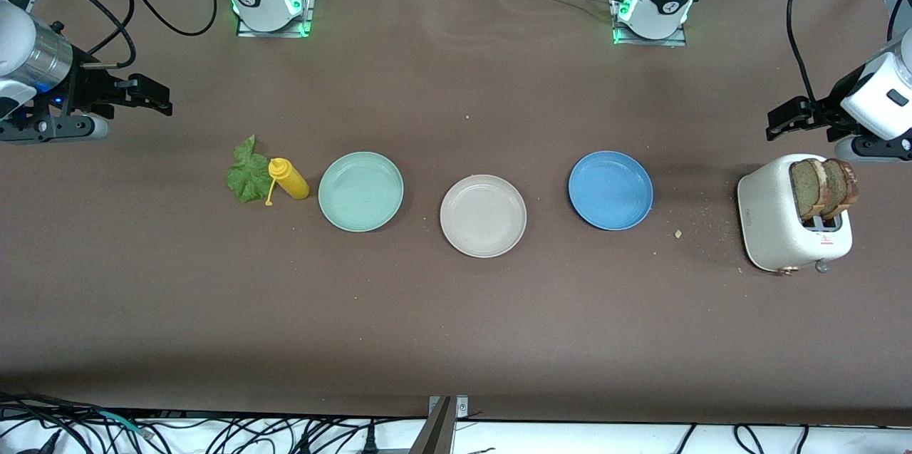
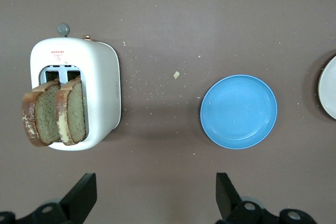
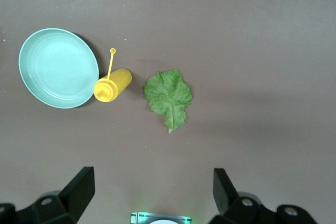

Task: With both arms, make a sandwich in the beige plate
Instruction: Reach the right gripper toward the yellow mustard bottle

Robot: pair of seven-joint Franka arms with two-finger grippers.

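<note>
The beige plate [image 1: 483, 216] lies mid-table with nothing on it; its rim [image 2: 329, 87] shows in the left wrist view. Two toasted bread slices [image 1: 823, 187] [image 2: 52, 114] stand in a white toaster [image 1: 784, 219] [image 2: 100, 93] at the left arm's end. A green lettuce leaf [image 1: 248, 170] [image 3: 169, 97] lies flat on the table at the right arm's end. My left gripper [image 1: 776, 122] [image 2: 156, 182] hangs open over bare table beside the toaster. My right gripper [image 1: 160, 96] [image 3: 152, 174] hangs open over bare table beside the leaf. Neither holds anything.
A yellow squeeze bottle [image 1: 288, 178] [image 3: 113, 85] lies between the leaf and a mint-green plate [image 1: 360, 191] [image 3: 58, 67]. A blue plate [image 1: 610, 190] [image 2: 239, 111] sits between the beige plate and the toaster. Crumbs [image 1: 677, 233] dot the table by the toaster.
</note>
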